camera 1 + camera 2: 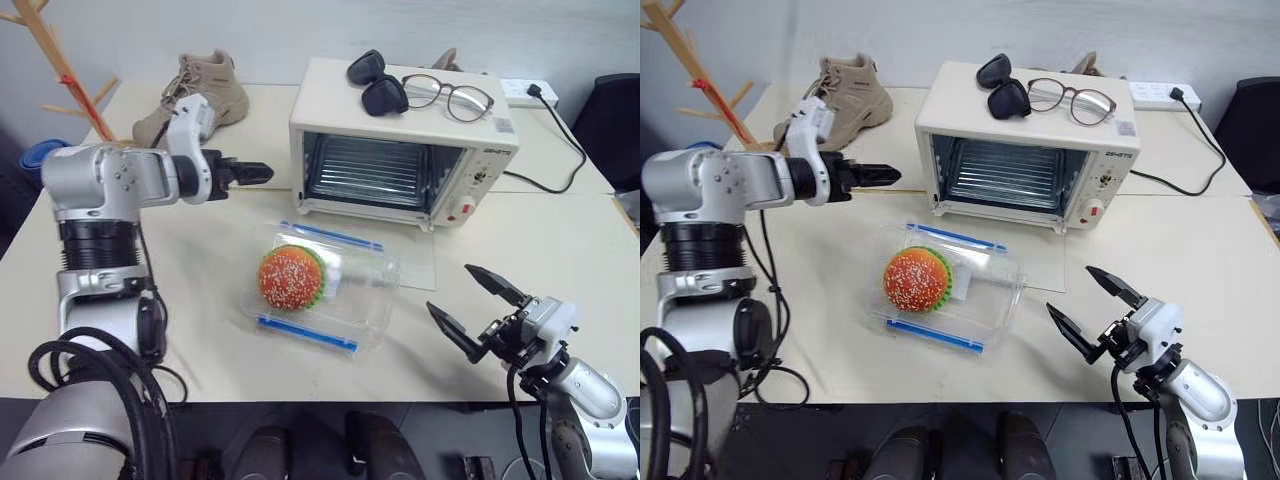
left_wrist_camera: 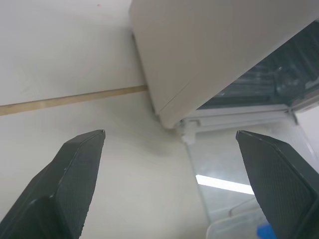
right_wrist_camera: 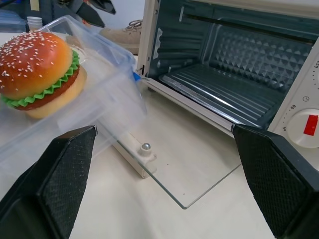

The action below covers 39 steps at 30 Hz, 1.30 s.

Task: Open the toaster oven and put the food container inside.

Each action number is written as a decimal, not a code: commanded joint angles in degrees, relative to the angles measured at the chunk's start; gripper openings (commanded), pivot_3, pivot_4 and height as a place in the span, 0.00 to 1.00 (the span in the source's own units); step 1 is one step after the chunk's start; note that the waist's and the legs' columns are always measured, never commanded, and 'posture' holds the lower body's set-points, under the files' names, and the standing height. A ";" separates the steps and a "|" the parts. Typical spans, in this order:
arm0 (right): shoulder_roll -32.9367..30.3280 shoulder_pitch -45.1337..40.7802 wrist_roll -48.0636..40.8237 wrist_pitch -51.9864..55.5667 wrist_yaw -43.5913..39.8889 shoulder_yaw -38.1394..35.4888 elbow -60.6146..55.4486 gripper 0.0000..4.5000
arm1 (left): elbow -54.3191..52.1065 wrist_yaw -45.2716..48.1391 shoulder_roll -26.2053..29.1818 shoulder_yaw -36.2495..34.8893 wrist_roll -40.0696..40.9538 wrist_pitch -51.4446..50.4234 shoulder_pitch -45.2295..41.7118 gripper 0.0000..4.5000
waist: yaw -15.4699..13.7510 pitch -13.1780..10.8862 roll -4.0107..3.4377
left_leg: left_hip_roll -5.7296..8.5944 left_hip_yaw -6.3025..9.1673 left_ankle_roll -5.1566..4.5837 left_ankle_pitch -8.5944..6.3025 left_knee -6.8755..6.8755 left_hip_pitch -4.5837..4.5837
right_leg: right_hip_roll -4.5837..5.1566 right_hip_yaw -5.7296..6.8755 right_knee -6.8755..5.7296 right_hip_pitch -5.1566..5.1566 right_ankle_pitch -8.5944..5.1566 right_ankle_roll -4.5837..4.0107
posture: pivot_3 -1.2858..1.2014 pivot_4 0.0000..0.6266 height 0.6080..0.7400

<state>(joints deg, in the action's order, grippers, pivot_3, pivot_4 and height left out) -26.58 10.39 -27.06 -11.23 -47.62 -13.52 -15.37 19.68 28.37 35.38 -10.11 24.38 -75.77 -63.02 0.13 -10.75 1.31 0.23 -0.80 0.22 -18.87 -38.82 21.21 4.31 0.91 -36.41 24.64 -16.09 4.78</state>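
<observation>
- Toaster oven [image 1: 405, 150] business first, read from my left across: my left gripper [image 1: 252, 173] hangs just beside the oven's left wall, jaws apart and holding nothing; I judge it is there because the door is already down and it has nothing more to do at that side
- boot [image 1: 195, 95], tan and soft-looking, lies at the far left of the pale matte surface [image 1: 200, 300], well clear of the work
- food container [image 1: 320, 285] rests on the surface in front of the oven, its far end lying on the lowered glass door [image 3: 189, 174]; clear thin plastic, rectangular, blue clip strips along two sides, a toy hamburger [image 1: 291, 277] with a seeded orange bun inside
- oven itself is cream, boxy, cavity open with a wire rack; sunglasses [image 1: 376, 82] and spectacles [image 1: 450, 97] sit on its flat roof
- my right gripper [image 1: 478, 308] hovers near the container's right end, jaws wide apart and empty; placed, I judge, to take the box next
</observation>
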 commanded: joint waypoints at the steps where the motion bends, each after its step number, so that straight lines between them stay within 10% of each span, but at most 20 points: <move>1: -0.92 0.74 -1.41 -0.76 0.16 -2.38 -2.37 1.00 | -5.87 7.49 7.81 1.20 2.68 -0.23 2.59 1.00 | 0.04 0.00 0.00 | 0.00 -0.01 0.00 0.00 0.00 0.00 | 0.00 -0.02 0.01 0.00 0.00 0.00 | 0.52 0.24 1.00; 9: -3.93 4.15 -4.83 -0.32 -4.69 -3.71 -5.22 1.00 | -26.19 12.15 18.15 -1.14 12.96 -15.46 13.92 1.00 | -0.51 -0.01 0.00 | 0.04 0.16 -0.14 -0.08 -0.09 0.00 | 0.15 -0.01 0.09 -0.19 -0.01 -0.01 | 0.52 0.24 1.00; 25: -3.54 0.38 -2.56 5.23 1.66 -0.66 -10.75 1.00 | -29.24 -5.37 7.62 -1.36 19.75 -16.73 18.12 1.00 | -0.16 -0.01 -0.01 | 0.04 0.16 -0.13 -0.08 -0.14 0.02 | 0.10 -0.03 0.00 -0.12 -0.02 -0.02 | 0.52 0.24 1.00; 39: -2.69 1.52 -1.31 4.82 4.01 -1.28 -11.84 1.00 | -28.34 -12.20 3.08 -2.18 25.09 -16.73 18.91 0.15 | -0.19 -0.01 -0.01 | 0.05 0.16 -0.13 -0.07 -0.15 0.01 | 0.09 -0.03 0.00 -0.12 -0.02 -0.02 | 0.52 0.24 1.00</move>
<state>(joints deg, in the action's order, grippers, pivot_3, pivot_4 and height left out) -29.74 11.64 -28.18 -5.11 -44.08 -13.91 -24.65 -8.50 17.12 38.63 -10.68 48.06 -92.63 -44.13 -0.06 -10.75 1.30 0.28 -0.65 0.09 -18.94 -38.96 21.22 4.40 0.89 -36.42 24.52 -16.10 4.76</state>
